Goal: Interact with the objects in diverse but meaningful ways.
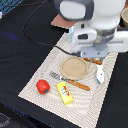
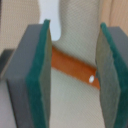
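Black table (image 1: 20, 55); beige placemat (image 1: 35, 82) on it; black cable (image 1: 30, 25)

We can read no text anywhere. The yellow box (image 1: 64, 93) carries a red label, but its print is too blurred.

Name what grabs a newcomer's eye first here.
The white Panda arm fills the top of the exterior view, hanging over the woven placemat. Below it sit the red tomato and the yellow box, side by side. In the wrist view, the open gripper straddles an orange-brown handle.
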